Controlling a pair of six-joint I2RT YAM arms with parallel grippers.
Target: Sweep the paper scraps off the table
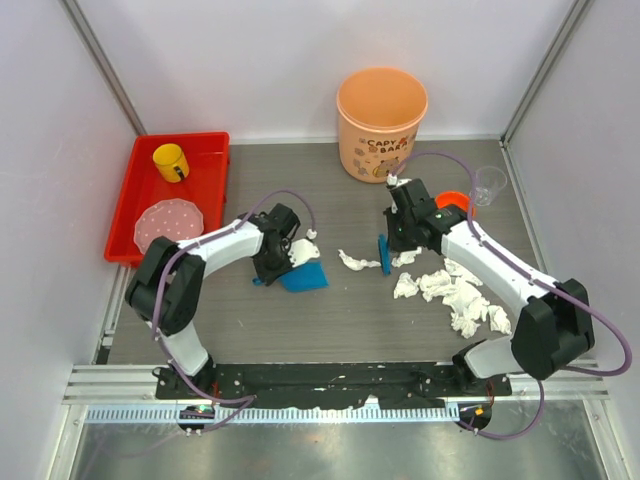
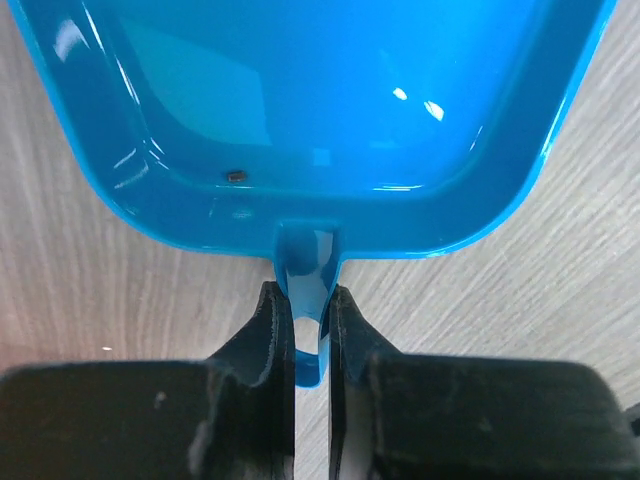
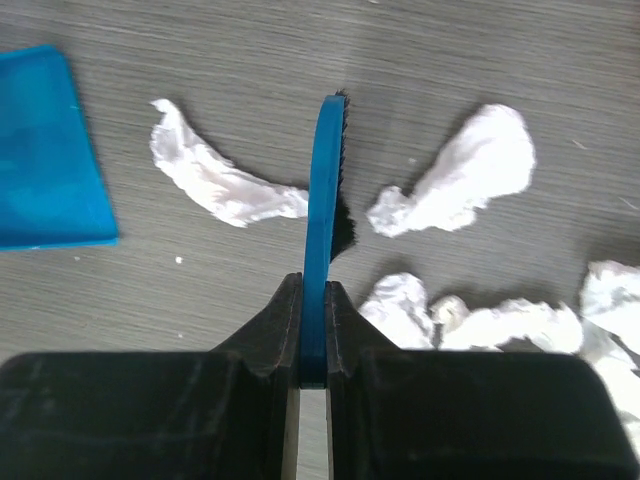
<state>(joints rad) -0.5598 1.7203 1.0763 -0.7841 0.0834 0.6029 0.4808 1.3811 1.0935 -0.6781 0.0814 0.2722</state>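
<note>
My left gripper (image 1: pixel 272 270) (image 2: pixel 311 310) is shut on the short handle of a blue dustpan (image 1: pixel 303 277) (image 2: pixel 320 110), which lies flat on the table (image 1: pixel 330 330) with its tray pointing away from the jaws. My right gripper (image 1: pixel 392 243) (image 3: pixel 313 300) is shut on a blue brush (image 1: pixel 384 253) (image 3: pixel 322 200), held edge-on with its dark bristles down among the paper scraps. One long scrap (image 1: pixel 357 261) (image 3: pixel 215 180) lies between brush and dustpan. Others (image 1: pixel 405 286) (image 3: pixel 460 175) lie right of the brush, spreading into a heap (image 1: pixel 465 300).
An orange bucket (image 1: pixel 382 120) stands at the back centre. A red tray (image 1: pixel 215 165) at the back left holds a yellow cup (image 1: pixel 170 162) and a pink speckled plate (image 1: pixel 168 223). A clear cup (image 1: pixel 488 183) and a small orange object (image 1: pixel 452 202) sit behind my right arm.
</note>
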